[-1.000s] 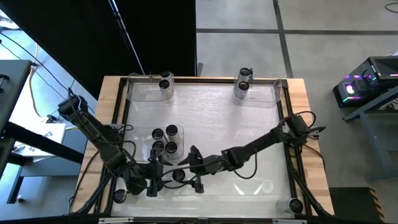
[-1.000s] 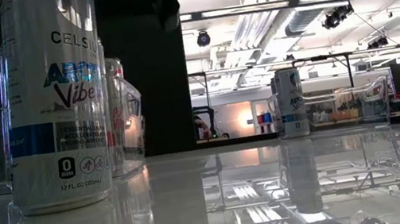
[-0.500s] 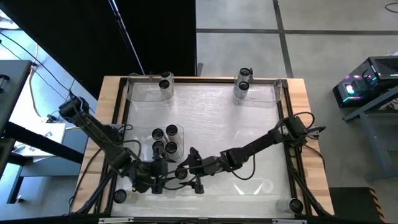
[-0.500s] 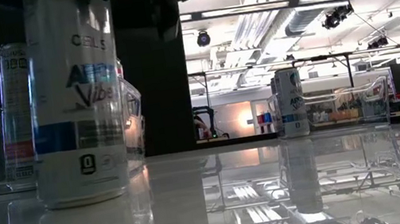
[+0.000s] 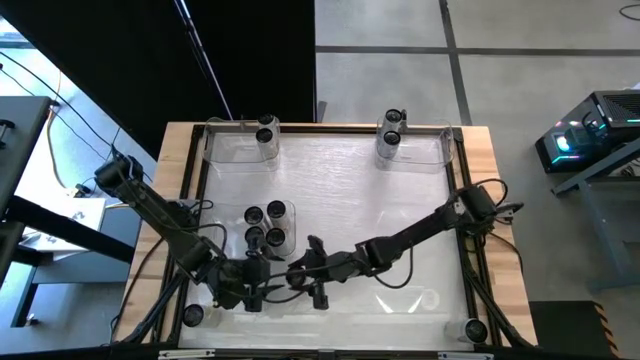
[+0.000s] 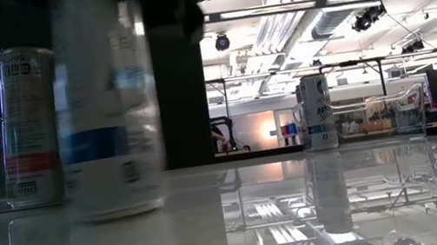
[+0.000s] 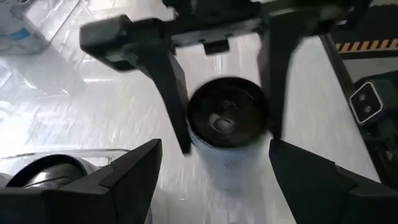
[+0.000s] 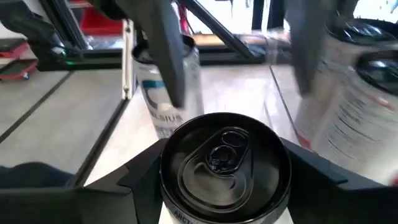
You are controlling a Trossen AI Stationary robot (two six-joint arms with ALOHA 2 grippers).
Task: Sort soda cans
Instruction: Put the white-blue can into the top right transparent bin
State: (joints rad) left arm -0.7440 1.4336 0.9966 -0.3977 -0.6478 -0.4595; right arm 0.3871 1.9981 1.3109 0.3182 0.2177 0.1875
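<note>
A soda can (image 5: 292, 279) stands upright on the table near its near edge, dark top, white and blue side (image 6: 107, 114). My right gripper (image 5: 303, 272) reaches in from the table's right and is shut on it. My left gripper (image 5: 256, 291) sits just left of the can, open. Its fingers (image 7: 134, 171) stay short of the can (image 7: 227, 124), touching nothing. Several more cans stand in a clear tray (image 5: 266, 228) behind. My right gripper pinches the can's upper side wall (image 8: 186, 208), just under the rim, between its two fingers (image 8: 140, 180), one on each side. The fingers come level from the table's right. The can stays upright, its bottom (image 6: 120, 210) on the table.
Two clear trays at the far edge, the left one (image 5: 235, 146) and the right one (image 5: 420, 148), each hold cans. Single cans stand at the near left corner (image 5: 192, 315) and the near right corner (image 5: 475, 329). Open tabletop lies in the middle and to the right.
The held can has slid upright along the table toward its right edge, uncovering a red-labelled can behind it in the low view. My left gripper has barely moved and is still open.
</note>
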